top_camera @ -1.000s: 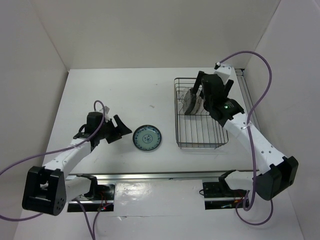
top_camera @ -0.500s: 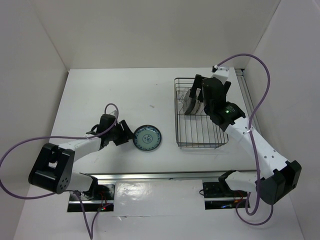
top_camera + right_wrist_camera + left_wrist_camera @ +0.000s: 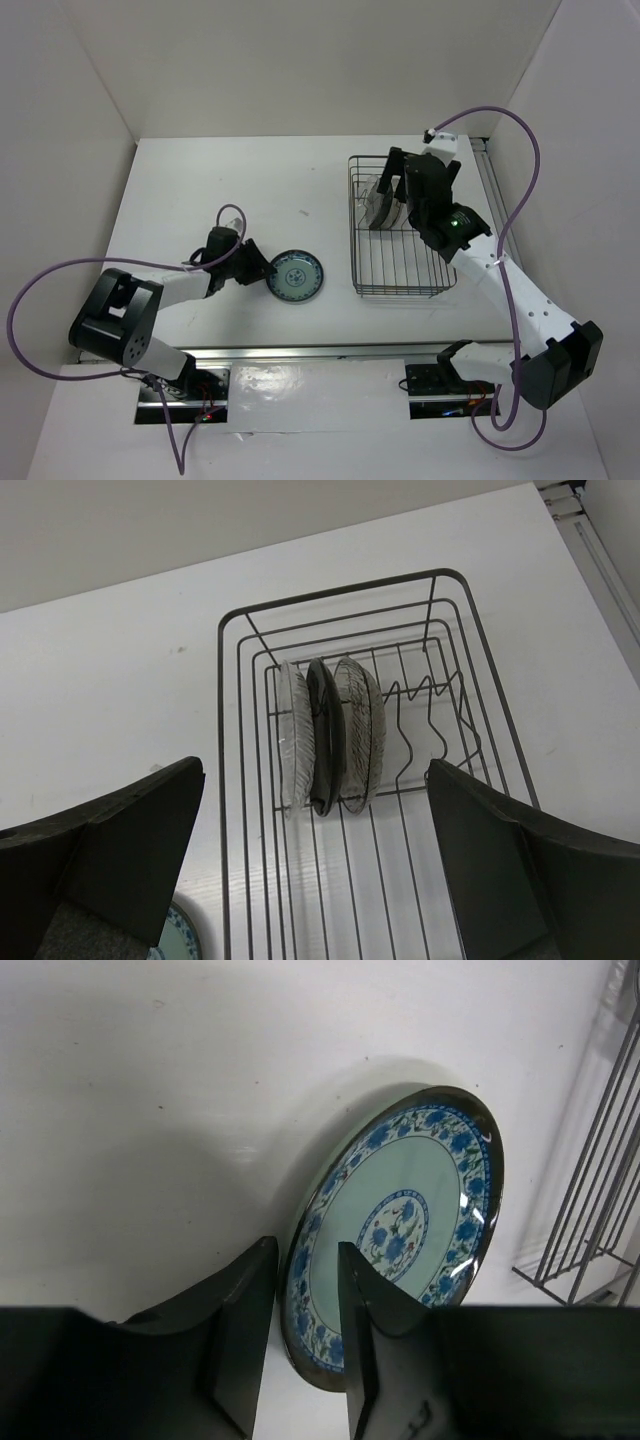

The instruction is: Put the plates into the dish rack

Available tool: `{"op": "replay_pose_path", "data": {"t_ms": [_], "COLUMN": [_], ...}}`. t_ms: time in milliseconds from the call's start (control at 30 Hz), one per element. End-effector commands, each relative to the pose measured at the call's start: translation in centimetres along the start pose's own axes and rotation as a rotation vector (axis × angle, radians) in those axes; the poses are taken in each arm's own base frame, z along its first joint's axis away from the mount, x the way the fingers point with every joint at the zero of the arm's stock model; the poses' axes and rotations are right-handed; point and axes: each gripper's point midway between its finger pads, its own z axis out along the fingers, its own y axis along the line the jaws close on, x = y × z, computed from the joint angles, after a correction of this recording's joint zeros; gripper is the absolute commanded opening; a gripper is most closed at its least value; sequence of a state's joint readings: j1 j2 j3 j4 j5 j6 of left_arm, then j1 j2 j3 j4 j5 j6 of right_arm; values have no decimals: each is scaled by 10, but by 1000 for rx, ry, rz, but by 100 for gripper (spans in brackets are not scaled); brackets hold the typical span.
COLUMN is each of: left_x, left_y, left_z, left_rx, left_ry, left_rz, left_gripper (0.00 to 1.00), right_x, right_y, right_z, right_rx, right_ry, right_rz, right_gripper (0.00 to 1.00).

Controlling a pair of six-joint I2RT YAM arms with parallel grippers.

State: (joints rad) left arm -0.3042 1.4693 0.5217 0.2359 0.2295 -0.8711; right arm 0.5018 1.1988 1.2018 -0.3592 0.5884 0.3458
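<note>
A: What's on the left?
B: The left gripper [image 3: 305,1250], low over the matte white table [image 3: 200,180]. Its flat black fingers [image 3: 240,1330] are partly closed and straddle the near rim of the blue-and-white plate [image 3: 410,1220]. I cannot tell whether they pinch it.
A: And the plate?
B: It is round and glossy, with a dark edge, a floral border and a pale centre. It lies on the table just left of the dish rack [image 3: 400,285].
A: The rack?
B: It is a rectangular basket of thin dark wire. Three plates stand on edge side by side at its far left: the clear plate [image 3: 295,735], ribbed and rounded, then the black plate [image 3: 325,735], shiny, then the speckled plate [image 3: 360,730].
A: The right?
B: The right gripper [image 3: 403,172] hangs above the rack with its jaws spread wide, holding nothing
</note>
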Motion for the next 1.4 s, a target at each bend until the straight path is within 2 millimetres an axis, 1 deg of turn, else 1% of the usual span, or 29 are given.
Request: {"op": "replay_pose_path", "data": {"t_ms": [0, 67, 100, 133, 167, 200, 300, 367, 400, 433, 467, 500, 533, 567, 600, 633, 667, 700, 733, 767, 800, 900, 967, 1100, 1133, 1200, 1233, 1333, 1367], "left_x": [13, 14, 16, 19, 14, 15, 15, 1, -3, -9, -12, -31, -38, -48, -53, -62, -65, -71, -67, -66, -67, -63, -63, -58, -60, -59, -59, -57, -59], "left_y": [12, 14, 17, 20, 17, 19, 20, 0, -3, -7, -11, -36, -41, -52, -60, -79, -85, -98, -105, -110, -116, -117, -122, -127, -130, -133, -137, -138, -144], "left_z": [4, 5, 7, 8, 9, 11, 11, 0, -8, -16, -27, -53, -66, -82, -99, -126, -138, -153, -161, -166, -171, -171, -173, -171, -172, -172, -174, -171, -175], "left_rx": [-53, -59, -66, -76, -74, -86, -87, -30, -24, -17, -14, 57, 67, 92, 101, 166, 185, 210, 240, 259, 275, 283, 309, 356, 365, 386, 404, 418, 437], "left_ry": [47, 53, 61, 70, 55, 66, 68, 12, -13, -50, -72, -163, -211, -263, -293, -366, -390, -416, -402, -396, -396, -376, -377, -359, -370, -367, -372, -354, -362], "left_rz": [0, -3, -5, -9, -5, -9, -10, 10, 16, 23, 37, 71, 103, 123, 153, 189, 206, 212, 253, 260, 276, 292, 301, 305, 309, 301, 308, 275, 283], "left_gripper": [43, 43, 36, 20, 4, 0, 0, 0, 0, 0, 0, 0, 0, 0, 0, 0, 0, 0, 0, 0, 0, 0, 0, 0, 0, 0, 0, 0, 0], "right_x": [-17, -23, -25, -25, -27, -23, -21, -14, -1, 5, 3, 2, 14, 19, 14, 23, 30, 35, 44, 47, 58, 70, 80, 90, 97, 107, 108, 120, 121], "right_y": [5, 3, 6, 6, 5, 4, 8, 27, 35, 46, 73, 82, 90, 105, 112, 119, 130, 139, 143, 157, 162, 175, 177, 186, 191, 192, 194, 196, 197], "right_z": [-10, -15, -15, -15, -18, -17, -15, -15, -11, -13, -25, -35, -40, -52, -57, -59, -70, -71, -72, -87, -87, -96, -96, -104, -110, -106, -109, -106, -102], "right_rx": [-34, -40, -52, -52, -55, -51, -77, -182, -231, -301, -468, -551, -624, -754, -811, -859, -959, -1015, -1053, -1153, -1174, -1216, -1215, -1264, -1284, -1271, -1280, -1273, -1264], "right_ry": [-52, -68, -72, -72, -80, -72, -73, -47, -19, -7, -19, -40, -27, -15, -35, -4, 20, 30, 55, 53, 85, 109, 131, 158, 176, 198, 200, 223, 221], "right_rz": [25, 37, 42, 42, 47, 32, 27, -3, -55, -75, -77, -98, -114, -129, -135, -144, -162, -167, -161, -171, -164, -167, -171, -179, -186, -190, -192, -196, -196], "right_gripper": [100, 100, 100, 100, 100, 100, 100, 100, 100, 100, 100, 100, 100, 100, 100, 100, 100, 100, 100, 100, 100, 100, 100, 92, 89, 78, 78, 78, 78]}}
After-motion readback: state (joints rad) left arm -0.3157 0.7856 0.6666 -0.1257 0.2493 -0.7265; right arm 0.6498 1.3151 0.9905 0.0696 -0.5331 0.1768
